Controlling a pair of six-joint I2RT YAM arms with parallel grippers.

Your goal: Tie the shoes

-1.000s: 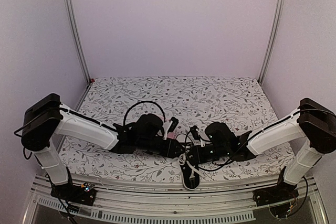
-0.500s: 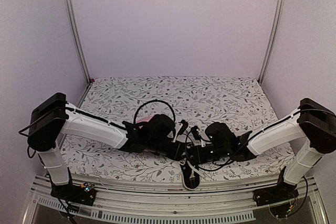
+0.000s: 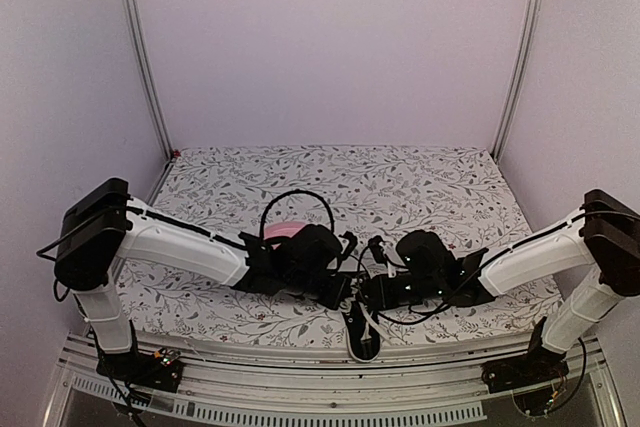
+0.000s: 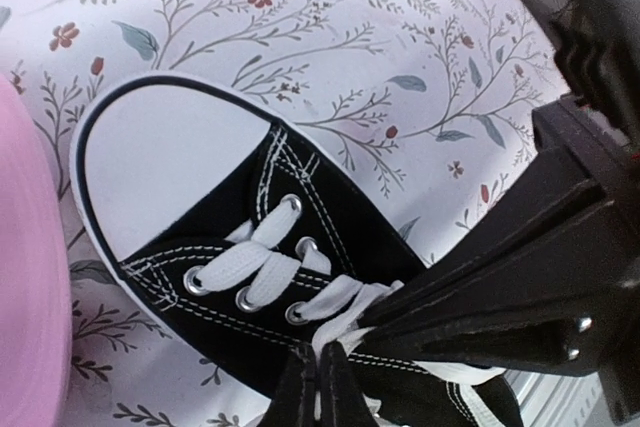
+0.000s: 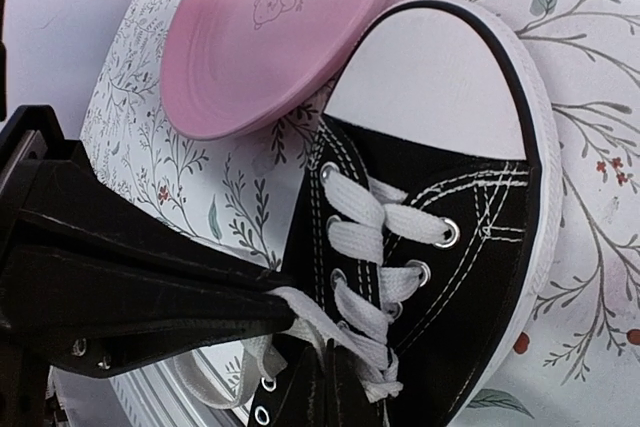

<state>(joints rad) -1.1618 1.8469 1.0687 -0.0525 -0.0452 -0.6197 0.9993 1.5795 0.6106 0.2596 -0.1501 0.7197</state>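
The left gripper [image 4: 318, 372] and right gripper [image 5: 328, 379] each had jaws pressed together, apparently pinching 1 strand of the white laces [image 4: 262, 269], likely to draw a knot. The black sneaker [image 5: 465, 247] lay at the table's [image 3: 420, 177] near edge, toe beside the pink plate [image 5: 262, 37].

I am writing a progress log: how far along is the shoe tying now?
Done: the laces cross through the shoe's front eyelets. In hand: left gripper and right gripper each look shut on a loose lace strand near the upper eyelets. Left: no knot or bow is visible, so the whole tying is not yet done.
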